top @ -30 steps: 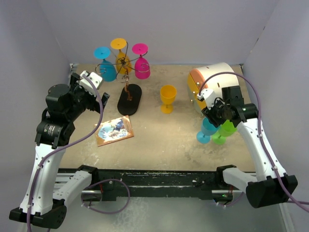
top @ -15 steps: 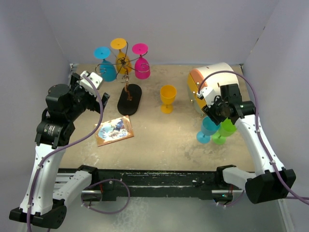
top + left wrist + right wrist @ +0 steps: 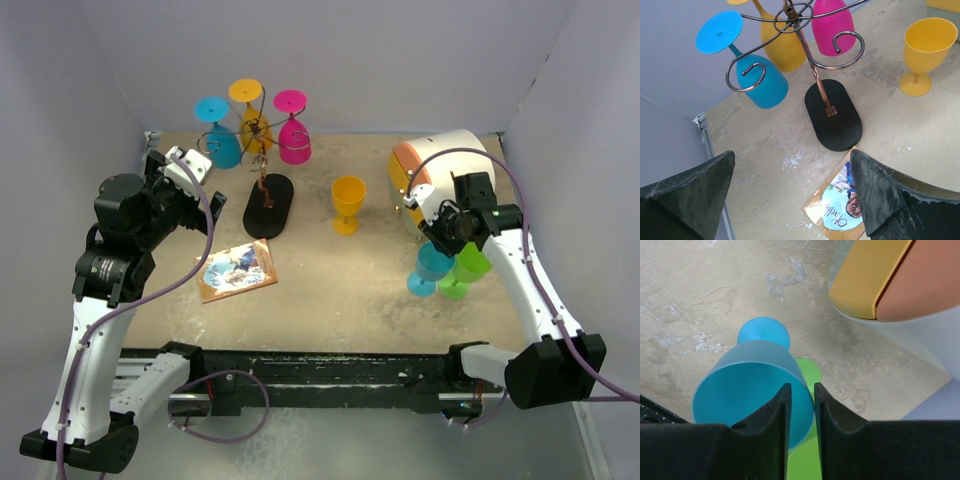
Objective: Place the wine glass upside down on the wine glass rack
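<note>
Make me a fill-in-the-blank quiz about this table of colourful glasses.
The wine glass rack carries ___ hanging glasses, all upside down. The yellow glass stands with its rim facing ___. Beside the blue wine glass at the right fingers stands a ___ one. The left fingers hold ___.
Missing words: three; up; green; nothing.

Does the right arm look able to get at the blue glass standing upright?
Probably yes: the right end effector sits over the upright blue glass, its rim between the fingers; the green glass beside it blocks nothing.
</note>
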Tool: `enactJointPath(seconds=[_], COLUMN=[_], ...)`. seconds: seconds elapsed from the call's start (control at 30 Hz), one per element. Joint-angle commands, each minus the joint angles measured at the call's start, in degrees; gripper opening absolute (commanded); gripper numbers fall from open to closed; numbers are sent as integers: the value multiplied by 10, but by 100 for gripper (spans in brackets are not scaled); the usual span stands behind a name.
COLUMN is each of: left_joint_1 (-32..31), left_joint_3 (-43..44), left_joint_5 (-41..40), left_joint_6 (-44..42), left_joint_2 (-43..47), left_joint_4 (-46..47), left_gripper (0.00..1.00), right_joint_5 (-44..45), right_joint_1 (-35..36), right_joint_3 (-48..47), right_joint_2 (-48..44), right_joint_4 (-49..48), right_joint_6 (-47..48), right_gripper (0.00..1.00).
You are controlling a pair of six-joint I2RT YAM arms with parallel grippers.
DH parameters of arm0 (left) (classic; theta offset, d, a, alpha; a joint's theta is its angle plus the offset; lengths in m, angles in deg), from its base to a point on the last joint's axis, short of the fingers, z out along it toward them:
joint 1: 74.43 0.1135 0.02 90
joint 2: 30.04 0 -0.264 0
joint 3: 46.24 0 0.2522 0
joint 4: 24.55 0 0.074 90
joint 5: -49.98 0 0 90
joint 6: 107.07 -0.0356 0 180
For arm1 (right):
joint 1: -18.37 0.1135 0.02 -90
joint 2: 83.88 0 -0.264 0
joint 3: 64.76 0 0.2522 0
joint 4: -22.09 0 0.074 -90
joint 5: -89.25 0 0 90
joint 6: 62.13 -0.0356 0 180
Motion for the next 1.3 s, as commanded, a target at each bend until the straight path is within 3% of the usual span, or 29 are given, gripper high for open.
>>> enactJointPath(seconds=[0.0, 0.43, 0.57, 0.87, 1.03, 1.27], left_joint_1=[5, 5, 5, 5, 5, 5], left_joint_3=[2, 13, 30, 103, 147, 209], left_joint_5=[8, -13, -11, 34, 51, 152], left_joint_6=[-2, 18, 31, 40, 88, 166], left_joint_2=[3, -7, -16, -31, -42, -100], left_joint_4=[24, 21, 17, -5, 12, 41], left_gripper=[99, 99, 99, 99, 99, 99], right_joint_5=[-65, -142, -160, -303, -354, -386], right_joint_1=[-4, -5, -4, -4, -4, -3], right_joint_3=[-12, -61, -112, -276, -323, -285], right_joint_2=[2, 37, 36, 41, 31, -2], right_joint_4=[24, 65, 63, 38, -89, -337], right_joint_6=[20, 42, 57, 38, -63, -256], right_gripper=[25, 0, 0, 0, 0, 0])
